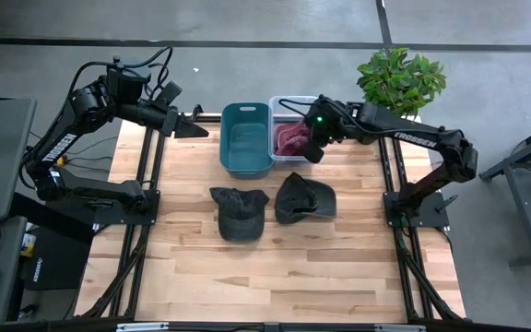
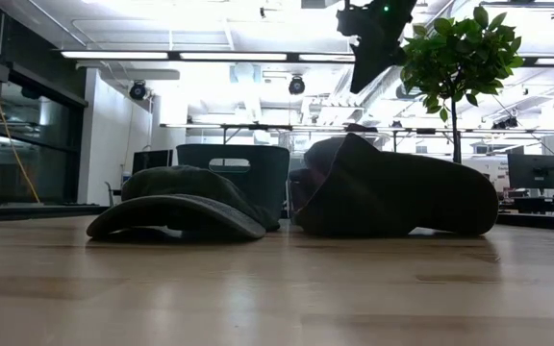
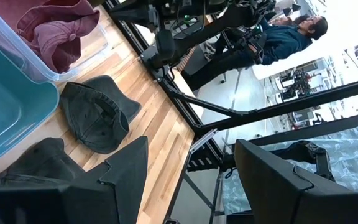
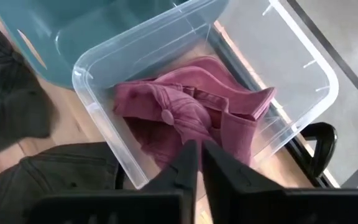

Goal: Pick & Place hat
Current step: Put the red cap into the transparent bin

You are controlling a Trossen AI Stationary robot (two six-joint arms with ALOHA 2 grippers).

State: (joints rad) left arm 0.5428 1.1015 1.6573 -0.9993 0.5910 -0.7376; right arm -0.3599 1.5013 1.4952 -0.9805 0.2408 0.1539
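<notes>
The maroon hat (image 4: 191, 118) is sitting crumpled in the clear plastic bin (image 4: 303, 68), next to the teal bin (image 1: 245, 138). Its brim is getting partly cut off behind the right gripper (image 4: 194, 163), which is hovering just above it with fingers pinched together, holding nothing. Two dark caps (image 1: 238, 210) (image 1: 303, 197) are lying on the table (image 1: 284, 267). The left gripper (image 1: 194, 128) is waiting at the far-left edge, fingers apart.

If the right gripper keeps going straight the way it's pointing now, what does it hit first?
Most likely the red hat lying in the clear bin. The right gripper, fingers shut, points down into that bin from above. How far above the fabric it is remains unclear.
</notes>
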